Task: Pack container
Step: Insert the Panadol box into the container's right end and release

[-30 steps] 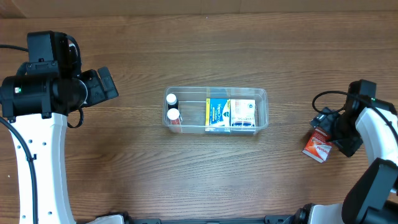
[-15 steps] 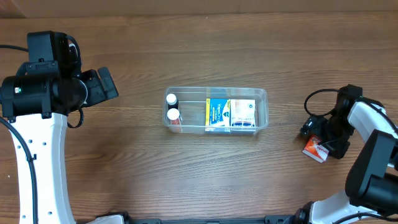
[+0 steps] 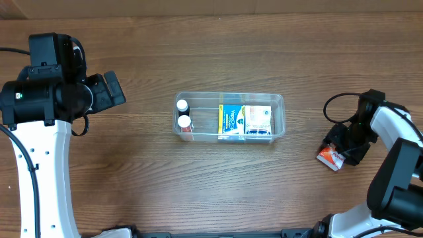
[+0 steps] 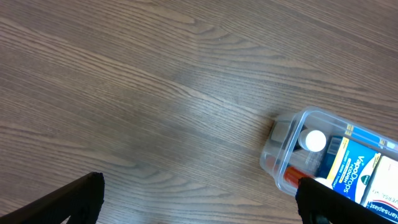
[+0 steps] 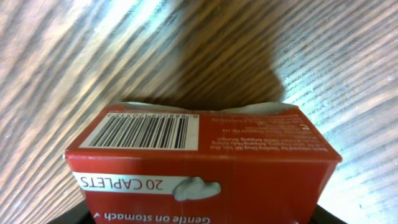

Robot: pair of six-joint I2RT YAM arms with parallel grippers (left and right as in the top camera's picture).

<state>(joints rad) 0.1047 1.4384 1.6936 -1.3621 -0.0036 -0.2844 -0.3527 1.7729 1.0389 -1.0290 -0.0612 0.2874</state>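
The clear plastic container (image 3: pixel 229 96) sits mid-table and holds two white-capped bottles (image 3: pixel 183 121), a blue and yellow box (image 3: pixel 231 120) and a white box (image 3: pixel 258 119). Its left end (image 4: pixel 278 135) shows in the left wrist view. At the far right, my right gripper (image 3: pixel 339 153) is shut on a red caplet box (image 3: pixel 328 157). That box (image 5: pixel 205 168) fills the right wrist view between the jaws, barcode side up. My left gripper (image 3: pixel 110 90) hangs open at the far left, well away from the container, with nothing between its fingers (image 4: pixel 74 199).
The brown wood table (image 3: pixel 218 53) stretches all round the container. A black cable (image 3: pixel 334 106) loops beside the right arm. The left arm's white link (image 3: pixel 39 172) runs down the left edge.
My right gripper closed on the red box after shifting slightly left over it; the box has turned and moved a little left. The left arm and the container have not moved.
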